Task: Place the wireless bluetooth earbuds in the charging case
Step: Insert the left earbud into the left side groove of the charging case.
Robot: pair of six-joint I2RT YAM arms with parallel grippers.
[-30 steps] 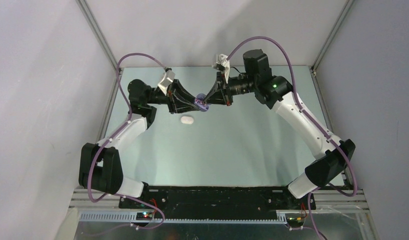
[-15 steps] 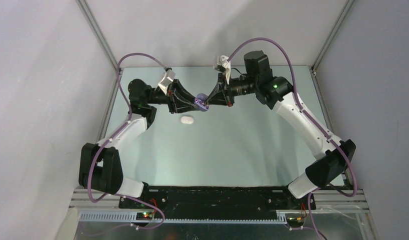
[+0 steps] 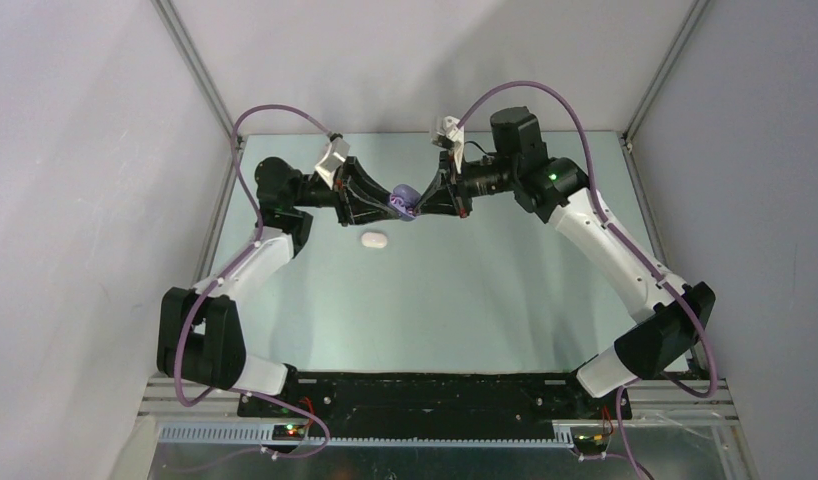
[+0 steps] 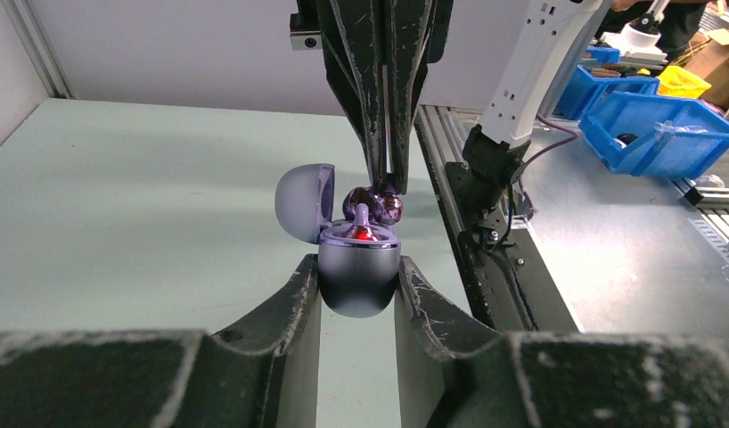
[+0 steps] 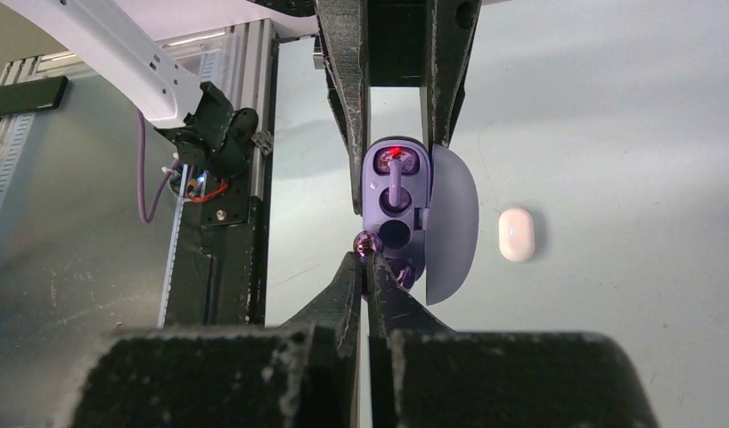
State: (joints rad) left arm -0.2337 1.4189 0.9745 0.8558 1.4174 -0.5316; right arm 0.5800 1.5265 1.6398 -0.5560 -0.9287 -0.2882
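Observation:
My left gripper [image 4: 358,267] is shut on the lower shell of the purple charging case [image 4: 358,278] and holds it above the table with the lid open. In the right wrist view the case [image 5: 395,192] has one purple earbud [image 5: 392,187] seated under a red light and one empty socket. My right gripper [image 5: 370,260] is shut on a second glossy purple earbud [image 5: 367,241] at the case's rim, beside the empty socket. This bud also shows in the left wrist view [image 4: 389,209]. In the top view both grippers meet at the case [image 3: 406,194]. No white earbuds are in view.
A closed white case [image 3: 374,239] lies on the green table just in front of the left gripper; it also shows in the right wrist view [image 5: 517,234]. Frame posts and walls bound the table at the back and sides.
The right arm has shifted slightly to the right and the purple case's lid shows more in the top view. The left arm and the white case have not moved.

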